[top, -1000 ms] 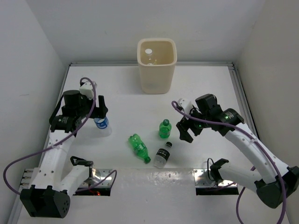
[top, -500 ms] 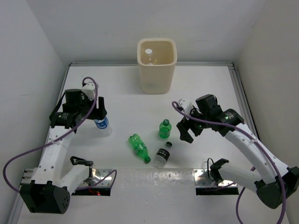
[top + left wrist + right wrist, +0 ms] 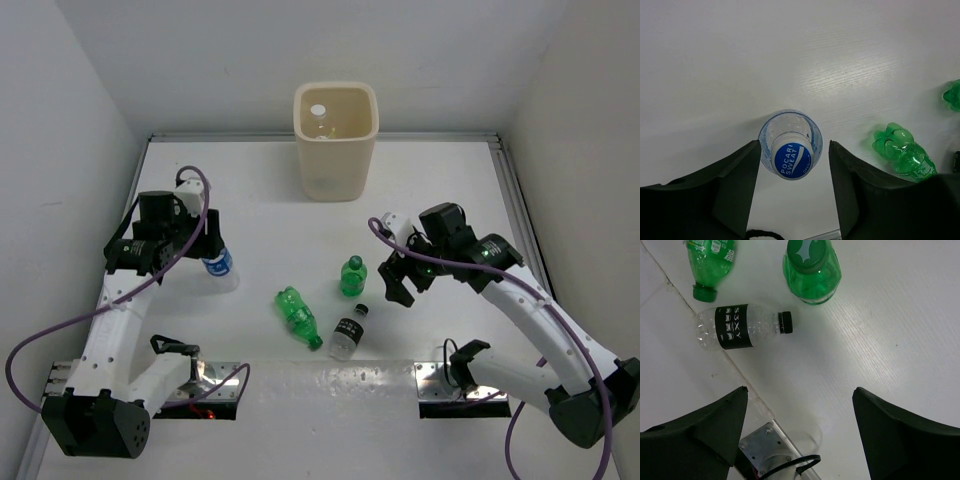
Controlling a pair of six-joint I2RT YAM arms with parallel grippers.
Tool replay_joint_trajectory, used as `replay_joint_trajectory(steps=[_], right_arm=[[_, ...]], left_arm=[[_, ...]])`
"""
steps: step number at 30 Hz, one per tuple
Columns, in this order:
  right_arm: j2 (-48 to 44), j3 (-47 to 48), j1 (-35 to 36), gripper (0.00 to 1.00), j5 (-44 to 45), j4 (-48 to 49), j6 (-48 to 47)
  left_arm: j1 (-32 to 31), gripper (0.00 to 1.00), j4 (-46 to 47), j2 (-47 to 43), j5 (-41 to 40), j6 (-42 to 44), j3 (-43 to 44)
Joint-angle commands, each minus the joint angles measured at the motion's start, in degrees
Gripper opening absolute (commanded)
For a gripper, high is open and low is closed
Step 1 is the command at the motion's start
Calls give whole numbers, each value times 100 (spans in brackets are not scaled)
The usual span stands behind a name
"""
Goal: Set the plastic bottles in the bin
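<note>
A clear bottle with a blue label and blue cap stands upright at the left. My left gripper straddles it, open, with the left finger at its side and a thin gap on the right. A green bottle stands mid-table. Another green bottle lies beside a clear dark-labelled bottle. My right gripper hangs open and empty, just right of the upright green bottle. The cream bin stands at the back.
A white-capped bottle shows inside the bin. Metal mounting plates line the near edge. White walls close in on the left, right and back. A raised rail runs along the table's right side.
My left gripper's fingers have narrowed around the blue-labelled bottle, and the left arm has settled slightly. The right arm and the other bottles have not moved.
</note>
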Motion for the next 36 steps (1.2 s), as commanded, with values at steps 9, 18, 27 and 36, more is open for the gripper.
replay_joint_trajectory(steps=[9,18,27,36], right_arm=[[-50,-25,-18,84,-5,196,-23],[29,80,-36,83,47,143,-85],[249,309,-448,83,-66,248,362],[636,652,-1301,83,-568,134,653]], left_arm=[[67,41,11,23,7,99,302],[67,10,863,681,999,486,2362],[-504,0,3995,2122,1342,-1031,4388],[-1550,0,4778,4705,1564,-1335,6487]])
